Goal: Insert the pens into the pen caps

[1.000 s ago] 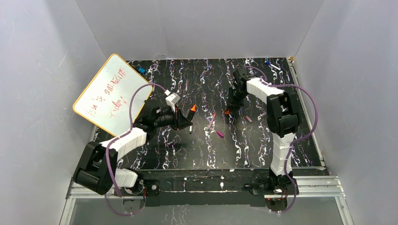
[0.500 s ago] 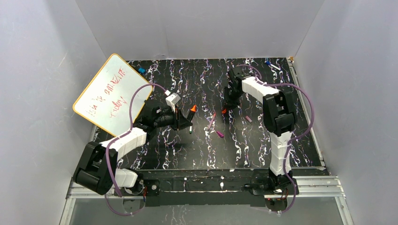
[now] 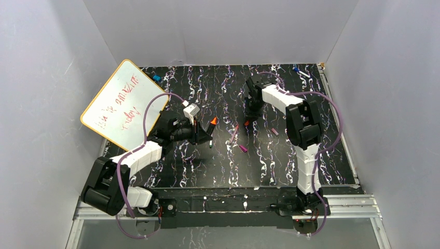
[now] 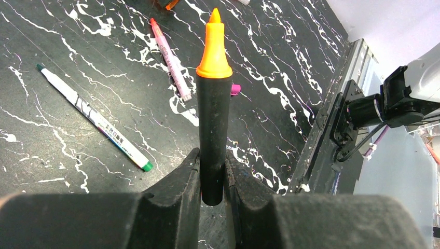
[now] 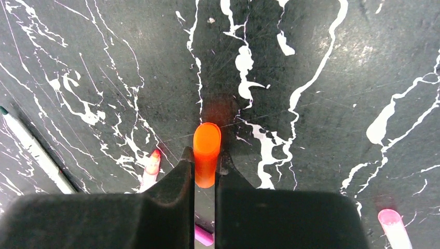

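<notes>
Our left gripper [image 4: 212, 176] clamps the black pen [image 4: 214, 129] by its tail, pointing it toward twelve o'clock; our right gripper [image 5: 206, 168] pinches the orange cap [image 5: 206, 148] down at the table [image 3: 218, 88]. We fear the small cap could twist or slip when pressed; the long pen, held so far back, could skew.

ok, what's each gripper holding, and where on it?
Left gripper: black pen, clamped at the barrel's rear end, orange tip pointing away. Right gripper: orange cap, pinched across its near half.
</notes>
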Robot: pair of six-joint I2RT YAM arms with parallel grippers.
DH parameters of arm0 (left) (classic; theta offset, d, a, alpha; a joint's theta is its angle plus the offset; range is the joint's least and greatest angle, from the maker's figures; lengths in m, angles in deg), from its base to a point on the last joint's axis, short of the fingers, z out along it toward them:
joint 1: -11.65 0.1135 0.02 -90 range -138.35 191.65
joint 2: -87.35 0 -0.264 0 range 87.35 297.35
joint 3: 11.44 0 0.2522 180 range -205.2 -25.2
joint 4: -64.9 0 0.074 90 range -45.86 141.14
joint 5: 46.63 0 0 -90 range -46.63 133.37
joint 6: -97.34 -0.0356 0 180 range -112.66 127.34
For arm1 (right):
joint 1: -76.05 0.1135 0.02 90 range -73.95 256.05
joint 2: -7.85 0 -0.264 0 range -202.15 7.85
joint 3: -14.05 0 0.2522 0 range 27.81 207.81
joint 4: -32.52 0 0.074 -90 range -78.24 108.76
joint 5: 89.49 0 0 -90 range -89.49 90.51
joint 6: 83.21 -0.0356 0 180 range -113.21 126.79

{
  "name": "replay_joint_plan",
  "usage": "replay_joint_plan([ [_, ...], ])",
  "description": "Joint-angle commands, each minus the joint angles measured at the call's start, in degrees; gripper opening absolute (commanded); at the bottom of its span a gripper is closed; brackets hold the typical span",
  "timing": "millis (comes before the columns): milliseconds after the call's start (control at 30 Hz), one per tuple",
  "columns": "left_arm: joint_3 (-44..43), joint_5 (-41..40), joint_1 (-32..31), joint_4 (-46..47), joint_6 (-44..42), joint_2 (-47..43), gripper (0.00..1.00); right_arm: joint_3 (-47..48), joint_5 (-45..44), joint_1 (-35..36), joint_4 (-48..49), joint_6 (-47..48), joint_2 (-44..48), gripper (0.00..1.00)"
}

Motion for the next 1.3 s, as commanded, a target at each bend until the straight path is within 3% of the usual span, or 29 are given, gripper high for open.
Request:
replay_joint_plan([
  [0,-2.2,0.7,-0.3,-1.5,-1.4,-1.7,0.0,-0.2,-4.3,1.1,-2.1,0.4,-4.0,0.01],
  [133,-2.3,0.9,-0.3,-1.5,-1.5,-1.5,0.0,-3.1,-5.3,1.3,3.2,-0.2,1.2,0.01],
  [300,-1.2,3.6,-0.3,3.5,1.7,-0.4,0.0,-16.2,0.8,1.7,24.2,-3.1,17.8,0.01],
  [433,2.4,12.3,-0.3,23.0,14.2,2.4,0.0,-33.2,9.9,1.6,53.5,-8.1,31.8,0.11],
  [633,5.5,18.5,-0.3,53.4,37.9,9.8,0.0,-42.8,16.0,1.7,76.1,-12.8,40.8,0.08],
  [867,3.4,15.8,-0.7,78.3,57.0,16.9,0.0,-41.6,19.7,1.7,81.6,-15.3,44.9,0.06],
  [1267,-1.5,12.1,-4.4,79.3,57.9,18.8,0.0,-40.5,25.7,1.9,81.9,-17.9,47.7,0.05],
])
